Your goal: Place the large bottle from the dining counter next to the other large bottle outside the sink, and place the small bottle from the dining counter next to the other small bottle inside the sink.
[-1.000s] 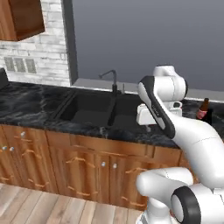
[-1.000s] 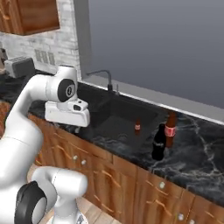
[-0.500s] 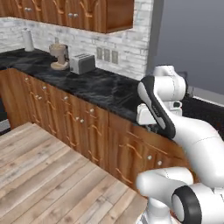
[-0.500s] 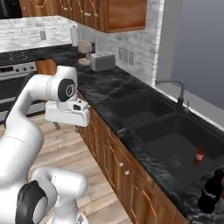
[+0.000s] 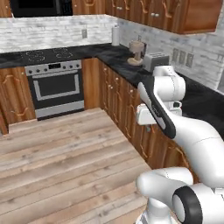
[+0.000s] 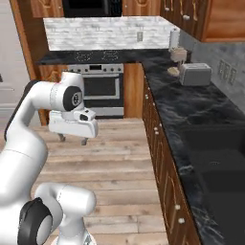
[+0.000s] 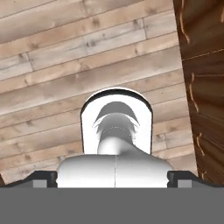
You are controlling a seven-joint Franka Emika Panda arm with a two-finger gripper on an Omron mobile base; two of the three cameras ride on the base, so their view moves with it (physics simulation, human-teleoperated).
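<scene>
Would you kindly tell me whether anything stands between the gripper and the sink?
The open gripper hangs over the wooden floor beside the cabinets; the black counter's front edge lies between it and the sink. No loose object shows between them.

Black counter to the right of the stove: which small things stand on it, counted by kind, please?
Paper towel roll: 1
Coffee machine: 1
Toaster: 1
Total: 3

A toaster (image 6: 194,74) and paper towel roll (image 6: 174,38) stand on the black counter (image 6: 191,110), near the oven (image 5: 57,89).
</scene>
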